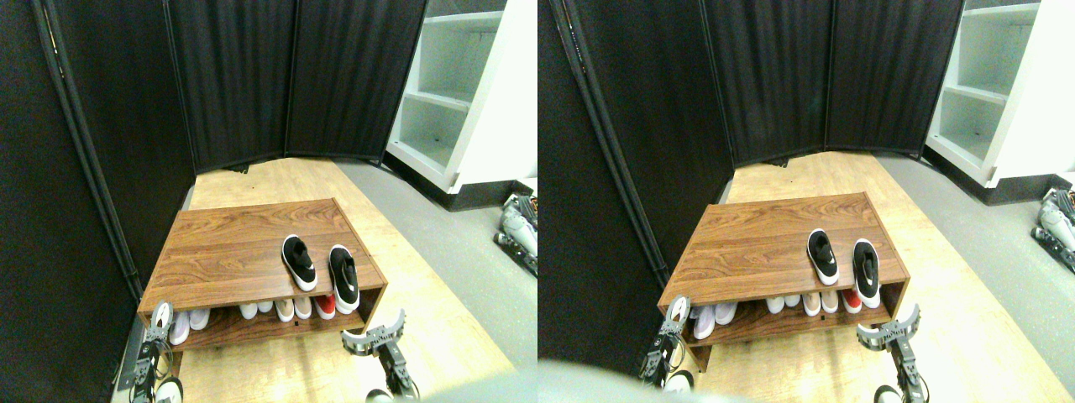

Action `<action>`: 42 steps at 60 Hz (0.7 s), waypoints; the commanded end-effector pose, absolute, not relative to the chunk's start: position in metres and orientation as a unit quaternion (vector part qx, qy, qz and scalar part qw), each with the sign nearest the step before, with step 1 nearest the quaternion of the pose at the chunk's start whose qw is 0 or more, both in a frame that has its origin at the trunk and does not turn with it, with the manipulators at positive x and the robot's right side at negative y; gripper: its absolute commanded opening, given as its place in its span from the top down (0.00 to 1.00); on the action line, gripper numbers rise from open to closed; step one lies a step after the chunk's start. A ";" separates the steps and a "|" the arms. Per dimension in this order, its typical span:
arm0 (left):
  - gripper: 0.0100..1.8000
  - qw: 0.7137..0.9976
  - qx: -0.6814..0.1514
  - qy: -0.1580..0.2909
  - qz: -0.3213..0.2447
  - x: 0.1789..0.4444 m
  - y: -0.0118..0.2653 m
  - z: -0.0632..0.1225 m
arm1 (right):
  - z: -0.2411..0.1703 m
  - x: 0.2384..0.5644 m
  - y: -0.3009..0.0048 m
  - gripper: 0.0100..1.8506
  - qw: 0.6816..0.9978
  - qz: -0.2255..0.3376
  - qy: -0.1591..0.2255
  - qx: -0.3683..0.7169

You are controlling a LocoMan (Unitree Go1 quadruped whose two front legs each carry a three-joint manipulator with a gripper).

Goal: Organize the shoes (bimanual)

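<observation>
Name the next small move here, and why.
Probably raise the right gripper toward the nearer black sneaker, which overhangs the front edge of the shoe rack. Both sneakers sit on the rack's top, apart and angled, and both grippers hang low by the lower shelf.

Low wooden shoe rack [243, 243] sits centre stage, walnut-grain top, standing on a pale wooden tabletop [437, 319]. On its lower shelf, toes poking out in a row: white shoes [189, 323] at the left end, more white and beige shoes [281, 309] toward the middle, and a red shoe [325, 306] near the right end. Behind it all, a black curtain closes off the back. To the right, grey carpet [453, 243], and a white shelving unit [453, 92] in the far corner
</observation>
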State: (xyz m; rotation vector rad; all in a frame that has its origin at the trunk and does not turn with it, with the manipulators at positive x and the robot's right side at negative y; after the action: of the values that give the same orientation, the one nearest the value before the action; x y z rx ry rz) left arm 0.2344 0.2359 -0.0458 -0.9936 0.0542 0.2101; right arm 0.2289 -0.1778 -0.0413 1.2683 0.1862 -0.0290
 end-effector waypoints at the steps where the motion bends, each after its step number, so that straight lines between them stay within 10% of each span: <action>1: 1.00 0.876 -0.473 0.012 0.093 0.237 0.236 -0.040 | -0.046 0.241 -0.174 0.10 0.800 -0.003 0.086 0.593; 42: 1.00 0.880 -0.462 -0.005 0.105 0.228 0.245 -0.044 | -0.080 0.309 -0.157 0.17 0.801 -0.034 0.123 0.585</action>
State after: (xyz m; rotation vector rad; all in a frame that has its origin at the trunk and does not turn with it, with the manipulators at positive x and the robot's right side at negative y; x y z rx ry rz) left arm 0.2273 0.2442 -0.0467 -0.9791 0.0255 0.2383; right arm 0.3042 -0.1581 -0.0772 1.2548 0.2699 -0.0634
